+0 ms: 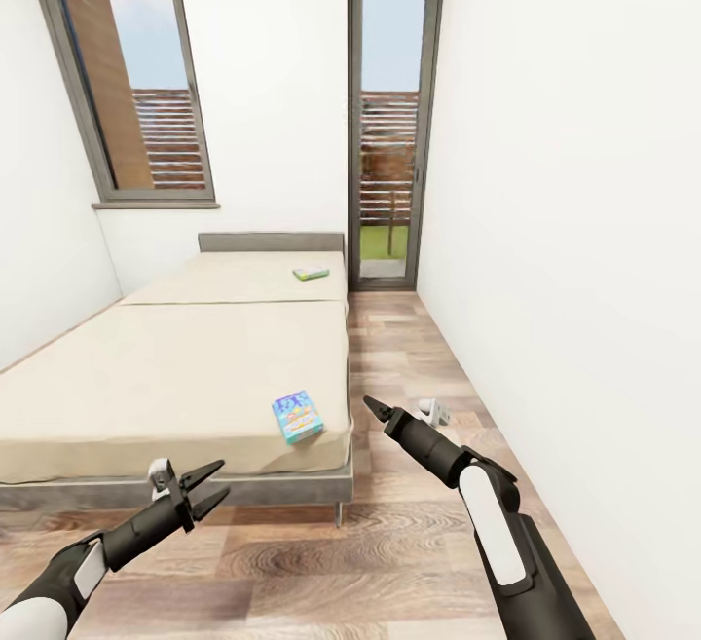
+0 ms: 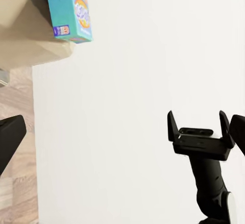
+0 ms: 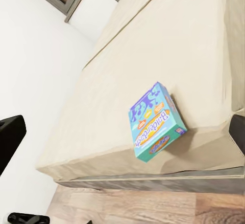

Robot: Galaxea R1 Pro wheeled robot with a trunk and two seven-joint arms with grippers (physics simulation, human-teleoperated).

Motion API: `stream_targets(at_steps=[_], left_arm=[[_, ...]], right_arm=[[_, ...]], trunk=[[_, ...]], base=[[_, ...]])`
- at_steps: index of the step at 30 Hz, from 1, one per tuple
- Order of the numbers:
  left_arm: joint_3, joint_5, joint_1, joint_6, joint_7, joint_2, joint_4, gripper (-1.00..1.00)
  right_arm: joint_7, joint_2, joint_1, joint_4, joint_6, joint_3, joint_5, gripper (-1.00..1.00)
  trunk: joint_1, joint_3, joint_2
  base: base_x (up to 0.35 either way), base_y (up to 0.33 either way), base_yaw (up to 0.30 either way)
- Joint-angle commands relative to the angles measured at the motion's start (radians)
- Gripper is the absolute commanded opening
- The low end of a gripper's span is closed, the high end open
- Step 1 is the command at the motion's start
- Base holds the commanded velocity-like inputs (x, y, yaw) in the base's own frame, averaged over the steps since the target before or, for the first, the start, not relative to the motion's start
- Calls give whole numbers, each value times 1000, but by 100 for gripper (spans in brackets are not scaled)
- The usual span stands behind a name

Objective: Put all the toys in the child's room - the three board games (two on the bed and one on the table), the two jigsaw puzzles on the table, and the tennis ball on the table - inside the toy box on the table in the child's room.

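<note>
Nearest, the left gripper (image 1: 206, 489) is hovering low in front of the bed (image 1: 146, 377), just off its foot edge, fingers spread and holding nothing. The right gripper (image 1: 374, 408) is hanging beside the bed's near right corner, over the wooden floor (image 1: 389, 562); seen from the left wrist, its fingers are standing apart and empty too.

The nearer board game (image 1: 297, 416) is lying flat on the bed, right at that near right corner — close enough to the edge that a sideways nudge from the right gripper could be sliding it off onto the floor. A flat box on a soft mattress is also offering little for the fingers to bite on, so a shallow pinch is risking a slip.

Farther up the bed, near the headboard, the second board game (image 1: 311, 273) is resting — likely beyond reach from here.
</note>
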Motion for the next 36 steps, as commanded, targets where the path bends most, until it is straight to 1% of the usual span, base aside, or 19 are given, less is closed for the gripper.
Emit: stream_targets(at_steps=[1, 5, 16, 22, 36], left_arm=[[0, 1, -1, 11, -3, 0, 0, 100], [-1, 0, -1, 10, -3, 0, 0, 100], [-4, 1, -1, 10, -2, 0, 0, 100], [-4, -1, -1, 11, -2, -6, 0, 100], [-2, -2, -1, 11, 8, -13, 0, 100]], right_arm=[[2, 0, -1, 0, 5, -1, -1, 100], [1, 0, -1, 0, 5, -2, -1, 100], [0, 1, -1, -1, 5, 0, -1, 100], [0, 1, -1, 0, 5, 0, -2, 100], [1, 1, -1, 0, 5, -1, -1, 100]], trunk=[[0, -1, 0], [0, -1, 0], [0, -1, 0], [0, -1, 0], [0, -1, 0]], base=[[242, 0, 0], [194, -27, 0], [62, -23, 0], [155, -78, 0], [12, -6, 0]])
